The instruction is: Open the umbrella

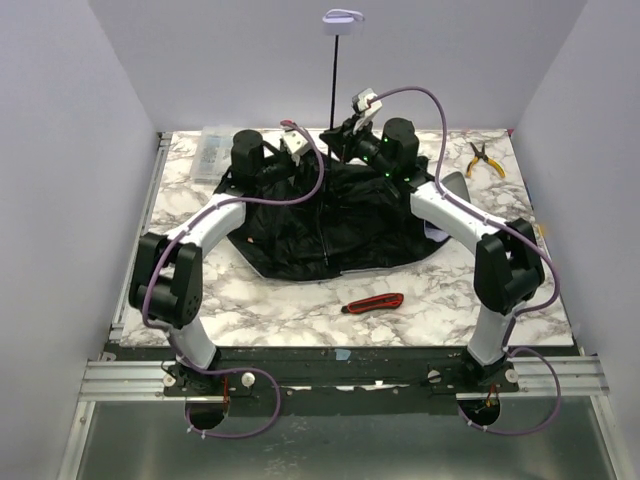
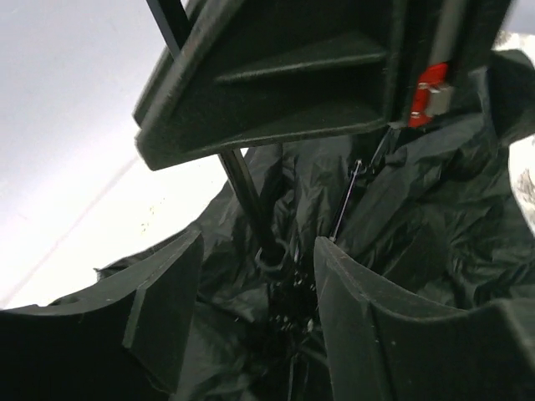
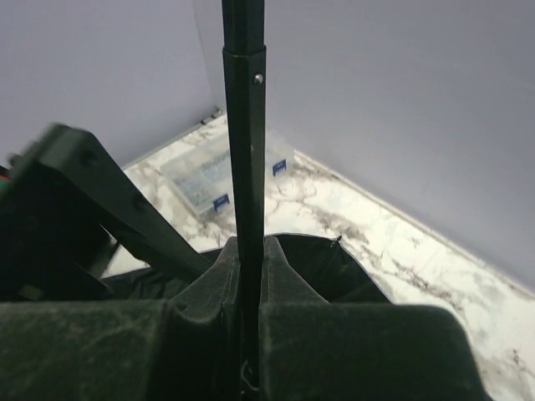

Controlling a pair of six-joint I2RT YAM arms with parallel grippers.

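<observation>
The umbrella's canopy (image 1: 330, 225) lies spread on the marble table, black inside facing up. Its thin black shaft (image 1: 333, 85) stands upright, with the pale knob handle (image 1: 343, 19) at the top. My right gripper (image 1: 347, 135) is shut on the shaft low down; in the right wrist view the fingers (image 3: 288, 267) press against both sides of the shaft (image 3: 244, 142). My left gripper (image 1: 298, 150) is open just left of the shaft. In the left wrist view its fingers (image 2: 359, 309) straddle the runner (image 2: 272, 255) at the shaft's base without touching it.
A red-and-black utility knife (image 1: 373, 303) lies on the table in front of the canopy. Yellow pliers (image 1: 483, 158) are at the back right, a clear plastic box (image 1: 210, 152) at the back left. A grey pouch (image 1: 455, 186) peeks out behind the right arm. Walls enclose three sides.
</observation>
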